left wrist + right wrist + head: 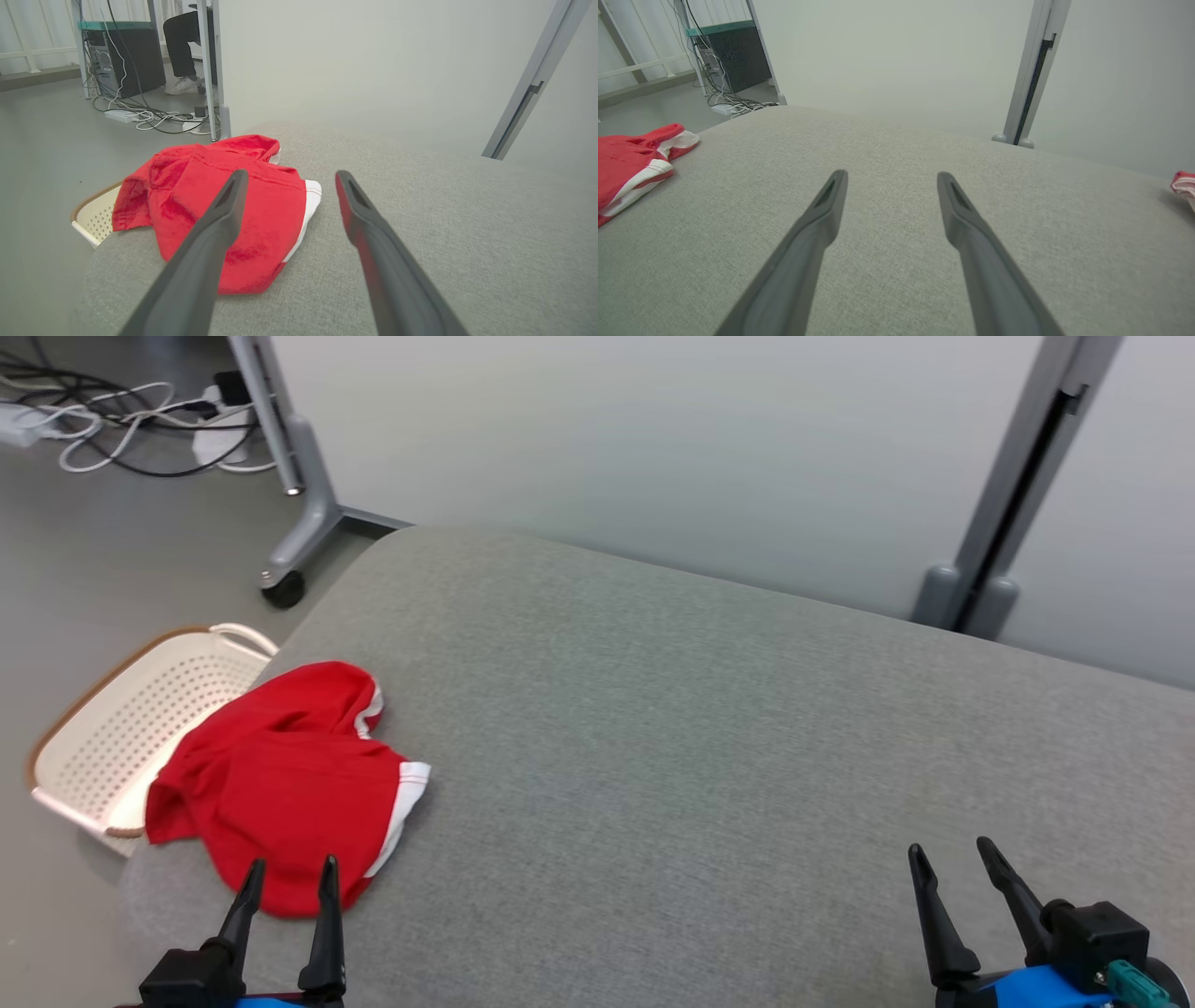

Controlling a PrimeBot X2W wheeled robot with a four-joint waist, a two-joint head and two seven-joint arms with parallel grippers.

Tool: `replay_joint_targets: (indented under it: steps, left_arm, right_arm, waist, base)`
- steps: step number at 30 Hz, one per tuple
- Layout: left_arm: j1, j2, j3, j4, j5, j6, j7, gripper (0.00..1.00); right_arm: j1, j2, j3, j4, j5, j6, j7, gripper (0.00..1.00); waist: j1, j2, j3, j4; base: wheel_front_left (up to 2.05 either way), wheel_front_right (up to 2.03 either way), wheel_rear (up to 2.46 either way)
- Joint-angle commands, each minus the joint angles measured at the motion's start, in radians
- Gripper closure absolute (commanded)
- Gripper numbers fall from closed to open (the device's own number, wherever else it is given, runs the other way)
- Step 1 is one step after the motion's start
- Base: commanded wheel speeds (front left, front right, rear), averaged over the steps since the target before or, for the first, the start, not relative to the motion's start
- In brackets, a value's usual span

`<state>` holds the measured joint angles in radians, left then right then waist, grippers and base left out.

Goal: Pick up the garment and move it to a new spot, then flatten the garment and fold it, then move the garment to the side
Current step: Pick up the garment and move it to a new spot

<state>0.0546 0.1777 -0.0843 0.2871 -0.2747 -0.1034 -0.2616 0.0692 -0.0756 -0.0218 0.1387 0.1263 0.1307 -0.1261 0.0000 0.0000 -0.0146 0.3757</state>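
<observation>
- Cream perforated plastic basket (140, 709) sits beside my grey fabric surface (700, 728), by the crumpled red white-trimmed garment (280, 784).
- My left pincer (292, 863) and right pincer (949, 847) gape wide, empty.

Red garment (280, 784) w/ white trim, crumpled, at table's left edge.

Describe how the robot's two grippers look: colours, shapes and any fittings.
The left gripper and right gripper each have two long, dark grey fingers tapering to pointed tips, with a narrow slot near each tip. The fingers rise from black blocky mounts on a bright blue casing. A small teal plug sits on the right one.
</observation>
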Motion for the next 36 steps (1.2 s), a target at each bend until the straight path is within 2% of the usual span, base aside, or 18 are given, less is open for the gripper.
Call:
replay_joint_targets:
  steps: [1,11,21,25,29,33,36]
  left_arm:
    - [0.003,0.0,-0.004,-0.006,-0.005,0.002,-0.004,0.0]
    - [0.016,0.003,0.006,-0.017,-0.01,0.011,-0.004,0.0]
    - [0.021,-0.004,0.024,-0.031,-0.017,0.021,-0.004,0.0]
    - [-0.014,0.001,0.041,-0.079,-0.037,0.026,0.012,0.0]
    - [-0.072,0.03,0.073,-0.197,-0.069,0.042,0.102,0.0]
    - [-0.153,0.082,0.123,-0.292,-0.127,0.062,0.277,0.0]
    - [-0.222,0.137,0.177,-0.293,-0.189,0.082,0.427,0.0]
  right_arm:
    - [0.004,0.003,0.0,0.006,0.006,0.0,-0.008,0.0]
    - [-0.014,0.014,0.011,0.021,-0.004,0.0,-0.014,0.0]
    - [-0.022,0.018,0.019,0.015,0.002,0.0,-0.007,0.0]
    - [-0.025,0.019,0.019,0.009,0.006,0.0,-0.004,0.0]
    - [-0.029,0.016,0.014,-0.003,0.003,0.0,-0.001,0.0]
    - [-0.044,0.007,0.016,-0.023,-0.006,0.0,0.008,0.0]
    - [-0.065,-0.003,0.029,-0.04,-0.008,0.0,0.019,0.0]
  waist:
    - [0.0,0.0,0.012,0.032]
    - [0.0,0.0,0.019,0.104]
    - [0.0,0.0,0.033,0.091]
    - [0.0,0.0,0.044,0.079]
    - [0.0,0.0,0.065,0.076]
    - [0.0,0.0,0.104,0.068]
    - [0.0,0.0,0.14,0.049]
  base:
    - [0.0,0.0,0.0]
    - [0.0,0.0,0.0]
    - [0.0,0.0,0.0]
    - [0.0,0.0,0.0]
    - [0.0,0.0,0.0]
    - [0.0,0.0,0.0]
    - [0.0,0.0,0.0]
